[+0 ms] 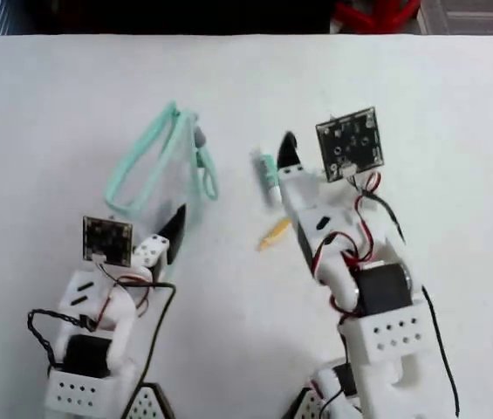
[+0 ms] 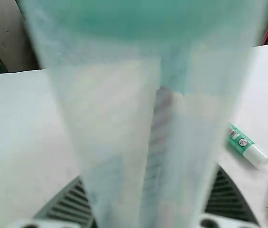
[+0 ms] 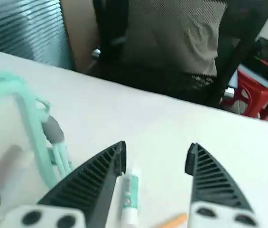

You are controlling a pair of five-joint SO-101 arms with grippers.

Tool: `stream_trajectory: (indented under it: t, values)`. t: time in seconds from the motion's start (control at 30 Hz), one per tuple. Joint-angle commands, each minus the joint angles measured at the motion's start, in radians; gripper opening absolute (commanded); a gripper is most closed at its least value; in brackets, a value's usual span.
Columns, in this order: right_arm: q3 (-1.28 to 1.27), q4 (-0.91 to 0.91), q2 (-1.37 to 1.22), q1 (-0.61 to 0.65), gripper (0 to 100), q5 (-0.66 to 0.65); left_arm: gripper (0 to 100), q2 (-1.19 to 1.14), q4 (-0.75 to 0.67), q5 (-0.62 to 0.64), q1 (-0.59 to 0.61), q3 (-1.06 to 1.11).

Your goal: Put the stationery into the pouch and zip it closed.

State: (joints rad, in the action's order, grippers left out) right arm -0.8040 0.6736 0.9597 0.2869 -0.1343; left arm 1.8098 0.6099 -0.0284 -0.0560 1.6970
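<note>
right end effector (image 3: 155, 149) wide open, empty, over glue stick (image 3: 128, 197), long axis along jaws, white end toward arm; left end effector (image 1: 174, 225) at pouch (image 1: 154, 175), grip can't tell

Translucent zip pouch with mint-green trim (image 1: 154, 170) — mouth open, standing up on edge, a greyish item (image 2: 161, 118) dimly visible inside. Green-and-white glue stick (image 1: 268, 175) lies flat near it; slim yellow pen (image 1: 274, 233) lies just beside the stick — both outside.
</note>
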Motion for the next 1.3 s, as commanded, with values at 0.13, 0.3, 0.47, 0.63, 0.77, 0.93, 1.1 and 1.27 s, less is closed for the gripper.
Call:
stream_trajectory:
  t: [0.13, 0.3, 0.47, 0.63, 0.77, 0.93, 1.1, 1.27]
  values:
    - [-0.333, -0.334, -0.018, -0.053, 20.5, 0.005, 15, 0.013, -0.029, -0.009, -0.021, -0.015]
    - [-0.393, -0.412, -0.054, -0.051, 20.5, 0.008, 16, 0.013, -0.029, -0.009, -0.022, -0.008]
    - [-0.394, -0.412, -0.088, -0.051, 20.5, 0.009, 16, 0.013, -0.029, -0.009, -0.022, -0.006]
    - [-0.218, -0.265, -0.148, -0.051, 20.6, 0.031, 16, 0.013, -0.029, -0.009, -0.022, -0.006]
    - [0.123, -0.027, -0.4, -0.008, 20.5, 0.037, 16, 0.013, -0.029, -0.009, -0.022, -0.006]
    - [0.531, 0.228, -0.814, 0.038, 20.5, 0.029, 16, 0.013, -0.025, -0.009, -0.024, -0.006]
    - [0.885, 0.45, -1.144, 0.036, 20.5, 0.029, 16, 0.013, -0.023, -0.009, -0.024, -0.006]
    - [1.114, 0.605, -1.376, 0.041, 20.5, 0.034, 16, 0.013, -0.023, -0.009, -0.024, -0.006]
